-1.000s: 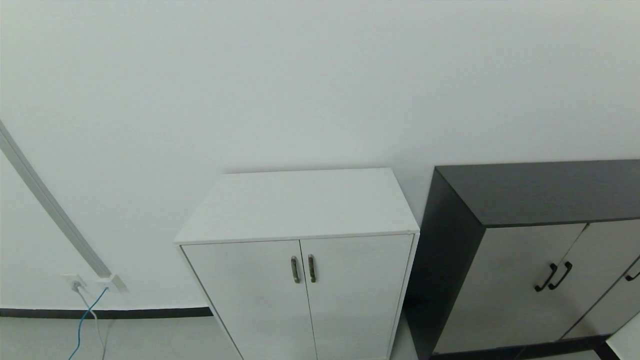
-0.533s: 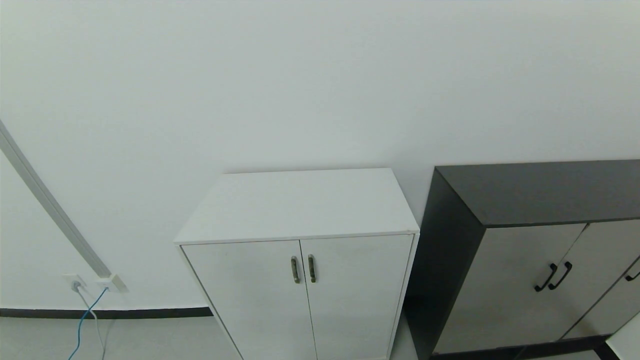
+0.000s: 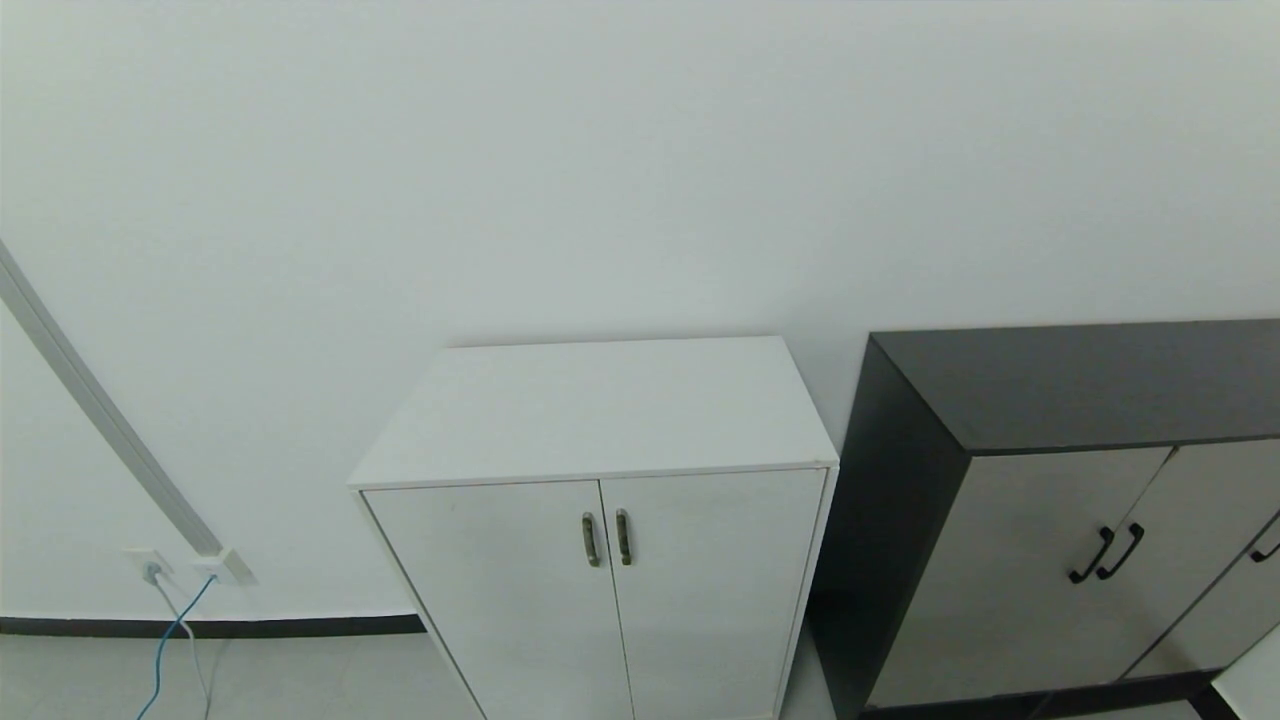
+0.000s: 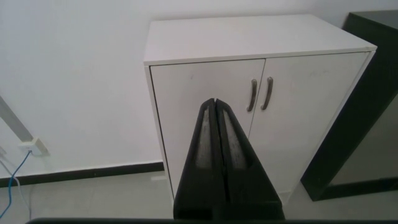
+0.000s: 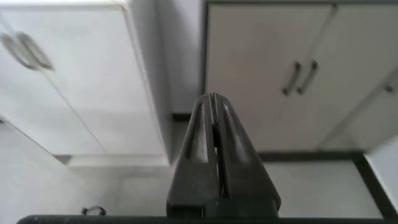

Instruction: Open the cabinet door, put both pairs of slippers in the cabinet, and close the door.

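Observation:
A white two-door cabinet [image 3: 600,470] stands against the wall with both doors closed; two dark metal handles [image 3: 606,538] sit side by side at the middle seam. In the left wrist view my left gripper [image 4: 215,102] is shut with nothing in it, held in front of the cabinet [image 4: 261,74], some way off the handles [image 4: 260,94]. In the right wrist view my right gripper [image 5: 214,98] is also shut and holds nothing, pointing at the gap between the white cabinet [image 5: 74,81] and its dark neighbour.
A black-framed cabinet [image 3: 1050,470] with grey doors and black handles [image 3: 1105,553] stands right beside the white one. A wall socket with a blue cable [image 3: 170,620] sits low on the left. A slanted cable duct [image 3: 90,400] runs along the wall.

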{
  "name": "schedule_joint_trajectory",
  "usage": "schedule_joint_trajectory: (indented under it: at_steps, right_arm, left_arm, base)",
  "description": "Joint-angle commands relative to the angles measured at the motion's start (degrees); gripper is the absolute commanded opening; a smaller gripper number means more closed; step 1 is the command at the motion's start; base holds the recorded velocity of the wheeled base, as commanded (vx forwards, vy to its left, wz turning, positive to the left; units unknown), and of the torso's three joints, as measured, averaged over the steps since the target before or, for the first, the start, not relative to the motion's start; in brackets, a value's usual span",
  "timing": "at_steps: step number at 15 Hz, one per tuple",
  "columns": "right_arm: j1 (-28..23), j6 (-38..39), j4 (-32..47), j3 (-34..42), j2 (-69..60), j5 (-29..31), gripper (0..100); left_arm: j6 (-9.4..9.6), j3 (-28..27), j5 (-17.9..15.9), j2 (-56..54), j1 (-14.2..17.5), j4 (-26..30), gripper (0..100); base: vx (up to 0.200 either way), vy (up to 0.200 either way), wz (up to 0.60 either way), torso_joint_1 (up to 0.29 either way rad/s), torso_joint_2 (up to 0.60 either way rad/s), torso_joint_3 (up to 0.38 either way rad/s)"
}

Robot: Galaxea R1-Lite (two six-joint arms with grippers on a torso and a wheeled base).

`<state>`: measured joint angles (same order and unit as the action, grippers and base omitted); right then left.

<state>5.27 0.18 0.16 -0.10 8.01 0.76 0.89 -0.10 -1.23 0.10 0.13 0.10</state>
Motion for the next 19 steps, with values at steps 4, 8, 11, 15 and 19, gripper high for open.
schedule_joint_trajectory:
  at_steps: [4, 8, 11, 15, 19]
  right_arm:
    - [-0.3, 1.0, 0.0, -0.2, -2.3, 1.9, 0]
    - [-4.7, 0.2, 0.1, -0.1, -5.2, 1.8, 0]
    - [-5.1, 0.4, 0.0, -0.1, -7.9, 1.7, 0]
    - [-5.1, 2.2, -0.1, -0.1, -7.8, -1.4, 0]
    - [-5.0, 2.2, 0.0, -0.1, -7.8, -1.5, 0]
  left_arm:
    - [-0.01, 0.0, 0.0, 0.0, 0.0, 0.0, 0]
    - [-0.01, 0.0, 0.0, 0.0, 0.0, 0.0, 0]
    - [-0.10, 0.0, 0.0, 0.0, 0.0, 0.0, 0]
    - [-0.10, 0.0, 0.0, 0.0, 0.0, 0.0, 0]
    - [-0.10, 0.0, 0.0, 0.0, 0.0, 0.0, 0]
  base:
    - [0.000, 0.000, 0.00, 0.000, 0.00, 0.000]
    - [0.000, 0.000, 0.00, 0.000, 0.00, 0.000]
    - [0.000, 0.000, 0.00, 0.000, 0.00, 0.000]
    - [0.000, 0.000, 0.00, 0.000, 0.00, 0.000]
    - [0.000, 0.000, 0.00, 0.000, 0.00, 0.000]
